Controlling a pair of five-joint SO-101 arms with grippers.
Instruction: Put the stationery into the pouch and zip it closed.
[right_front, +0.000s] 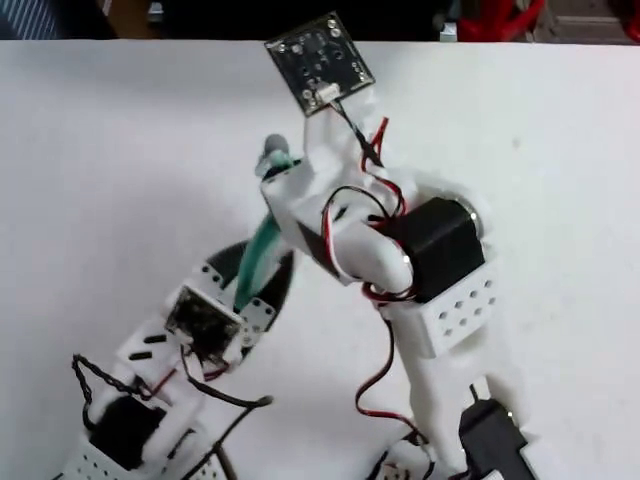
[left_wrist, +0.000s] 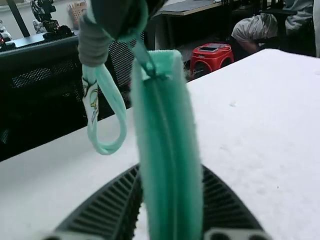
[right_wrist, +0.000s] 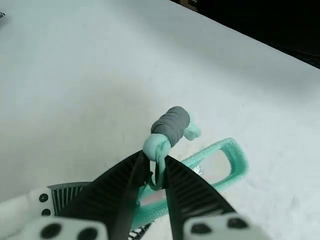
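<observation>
Your left gripper (right_front: 253, 270) sits at the near left part of the white worktop (right_front: 120, 150). Its black jaws are spread only as wide as the pouch (left_wrist: 167, 150), and they pinch it from both sides. The pouch is mint green and stands on its narrow edge between them, with the zipper edge upward. From these jaws it runs away toward the middle of the worktop, where your right gripper (right_wrist: 156, 170) meets its far end. I cannot tell if the bottom of the pouch touches the worktop.

The right jaws are pressed nearly together, and they pinch the small green ring of the zipper pull (right_wrist: 159, 150). In the left wrist view the slider (left_wrist: 150, 67) is at the far end of the pouch, just under the right gripper. A grey wrap (right_wrist: 170, 125) sits on the pull, just above the jaws. A green strap loop (left_wrist: 107, 120) hangs from the grey wrap, beside the pouch.

Beyond the worktop edge, in the left wrist view, there is a red stool (left_wrist: 212, 55) on the floor.
</observation>
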